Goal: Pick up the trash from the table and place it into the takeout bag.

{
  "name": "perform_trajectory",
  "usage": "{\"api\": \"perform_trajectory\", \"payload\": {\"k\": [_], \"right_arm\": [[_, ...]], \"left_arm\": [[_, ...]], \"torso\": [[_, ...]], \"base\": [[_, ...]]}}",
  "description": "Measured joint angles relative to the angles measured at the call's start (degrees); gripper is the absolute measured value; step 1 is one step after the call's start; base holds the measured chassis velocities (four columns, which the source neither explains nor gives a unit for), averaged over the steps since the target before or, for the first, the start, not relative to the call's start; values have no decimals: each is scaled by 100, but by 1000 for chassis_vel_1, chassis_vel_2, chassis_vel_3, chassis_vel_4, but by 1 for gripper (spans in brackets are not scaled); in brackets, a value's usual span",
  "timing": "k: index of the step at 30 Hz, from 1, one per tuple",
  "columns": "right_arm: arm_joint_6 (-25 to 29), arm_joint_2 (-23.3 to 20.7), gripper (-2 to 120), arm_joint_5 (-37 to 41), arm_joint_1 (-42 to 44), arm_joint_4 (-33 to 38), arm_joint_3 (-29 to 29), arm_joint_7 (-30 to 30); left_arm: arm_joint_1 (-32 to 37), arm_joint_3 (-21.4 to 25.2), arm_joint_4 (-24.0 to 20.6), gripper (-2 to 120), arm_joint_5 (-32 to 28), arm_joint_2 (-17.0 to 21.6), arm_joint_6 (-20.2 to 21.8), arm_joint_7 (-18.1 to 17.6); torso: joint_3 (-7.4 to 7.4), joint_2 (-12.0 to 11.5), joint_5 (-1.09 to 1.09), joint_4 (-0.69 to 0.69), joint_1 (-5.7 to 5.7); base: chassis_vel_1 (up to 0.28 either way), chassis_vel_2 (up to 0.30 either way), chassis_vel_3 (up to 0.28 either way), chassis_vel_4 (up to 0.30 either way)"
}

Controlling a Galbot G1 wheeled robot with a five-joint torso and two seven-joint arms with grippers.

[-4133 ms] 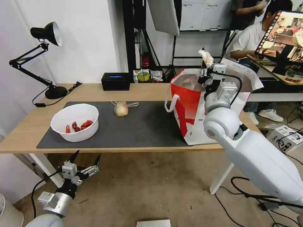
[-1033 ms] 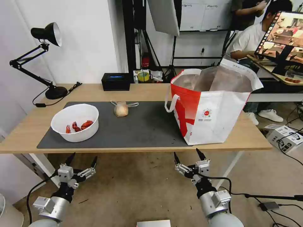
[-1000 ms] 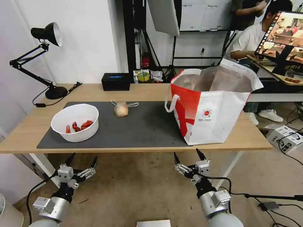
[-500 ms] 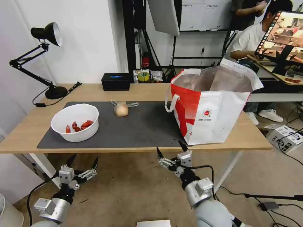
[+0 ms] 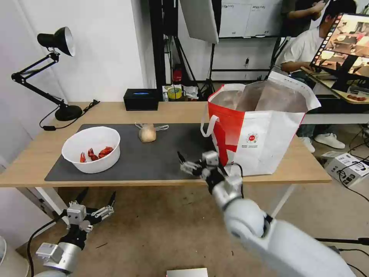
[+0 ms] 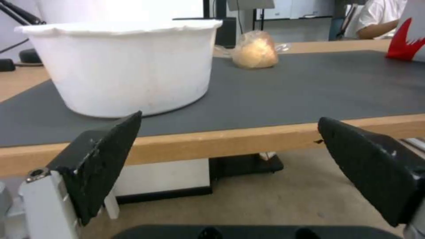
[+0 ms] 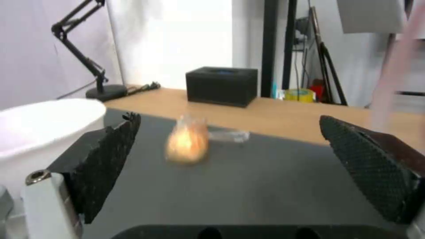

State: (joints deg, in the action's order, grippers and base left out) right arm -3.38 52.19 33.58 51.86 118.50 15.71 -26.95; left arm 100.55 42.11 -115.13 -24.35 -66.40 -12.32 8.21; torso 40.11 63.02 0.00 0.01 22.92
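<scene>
On the table's (image 5: 115, 109) dark mat (image 5: 161, 154) stand a white bowl (image 5: 91, 149) of red crayfish shells and, farther back, a knotted clear bag (image 5: 147, 133) with a beige lump. At the table's right end is the red-and-white takeout bag (image 5: 261, 127), open at the top. My right gripper (image 5: 198, 161) is open and empty over the mat's front edge, just left of the takeout bag. Its wrist view faces the knotted bag (image 7: 188, 141) between the fingers (image 7: 106, 159). My left gripper (image 5: 99, 192) is open just in front of the table's front edge, facing the bowl (image 6: 128, 63).
A black desk lamp (image 5: 54, 42) stands at the table's back left, its cable trailing on the wood. A small black box (image 5: 141, 99) sits at the back edge. Stands, a monitor and a seated person are behind the table. Cables and a box lie on the floor at right.
My right gripper, which held a white tissue over the takeout bag four seconds ago, then hung empty in front of the table, has risen left and forward over the mat's front edge. The left gripper barely moved.
</scene>
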Motion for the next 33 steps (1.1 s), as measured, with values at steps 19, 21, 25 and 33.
{"api": "perform_trajectory", "payload": {"k": [19, 21, 25, 33], "right_arm": [[-378, 1302, 100, 1655, -3061, -2198, 1407, -144], [-576, 1630, 100, 1820, -3341, -2693, 1517, -202], [-797, 2113, 100, 1932, -3681, -3407, 1595, -221], [-889, 2931, 100, 1936, -4068, -4600, 1640, -78]], "left_arm": [[-51, 57, 203, 100, -20, -104, -56, 1], [-52, 80, 225, 100, -22, -108, -82, 1], [-56, 114, 255, 100, -37, -107, -107, 0], [-54, 143, 263, 100, -61, -100, -129, 2]], "torso": [[1, 0, -1, 0, 1], [0, 0, -1, 0, 0], [0, 0, -2, 0, 1], [0, 0, -2, 0, 0]], "base": [[0, 0, 0, 0], [0, 0, 0, 0], [0, 0, 0, 0], [0, 0, 0, 0]]}}
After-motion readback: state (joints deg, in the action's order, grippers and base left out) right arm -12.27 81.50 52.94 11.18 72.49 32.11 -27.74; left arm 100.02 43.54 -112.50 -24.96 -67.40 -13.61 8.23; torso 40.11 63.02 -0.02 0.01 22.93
